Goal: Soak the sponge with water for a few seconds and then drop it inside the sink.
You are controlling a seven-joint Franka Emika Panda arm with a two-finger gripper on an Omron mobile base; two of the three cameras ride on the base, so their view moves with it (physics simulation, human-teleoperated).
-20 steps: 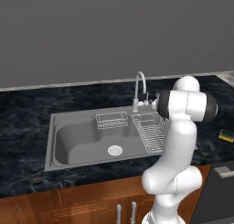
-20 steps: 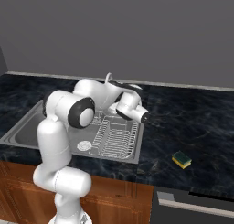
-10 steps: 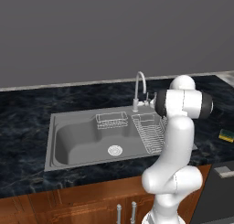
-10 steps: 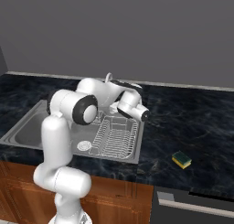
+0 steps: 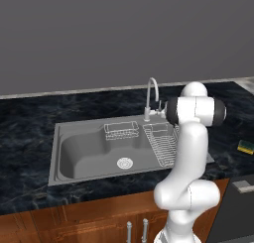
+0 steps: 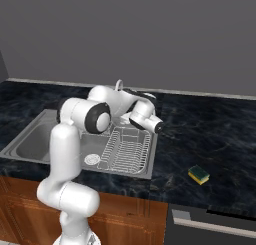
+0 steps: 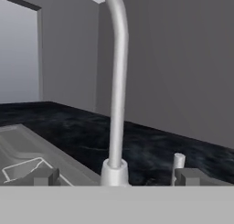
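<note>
A: Sponge (image 6: 199,175) first. Lies flat on the dark counter (image 6: 210,134), well to the right of the sink (image 5: 79,155) and apart from everything else. Green layer up, yellow edge showing. Nothing touches it.

B: And the gripper (image 7: 117,176)?

A: Nowhere near it. Fingers (image 7: 44,176) spread wide, nothing between them. The hand view looks straight at the base of the faucet (image 7: 116,81), with a small lever (image 7: 178,163) just beside the right finger.

B: Why the faucet, with the sponge over there?

A: My reading: water comes first. No stream falls from the spout, so the tap likely needs turning on before any soaking. Open jaws at lever height fit a nudge better than a grasp.

B: Sink itself?

A: Basin bare around the drain (image 5: 124,162). A small wire basket (image 5: 121,130) hangs at the back wall, and a dish rack (image 6: 127,150) fills the right portion, beneath the arm.

B: Progress?

A: Early. Sponge dry and untouched, by the look of it.
</note>
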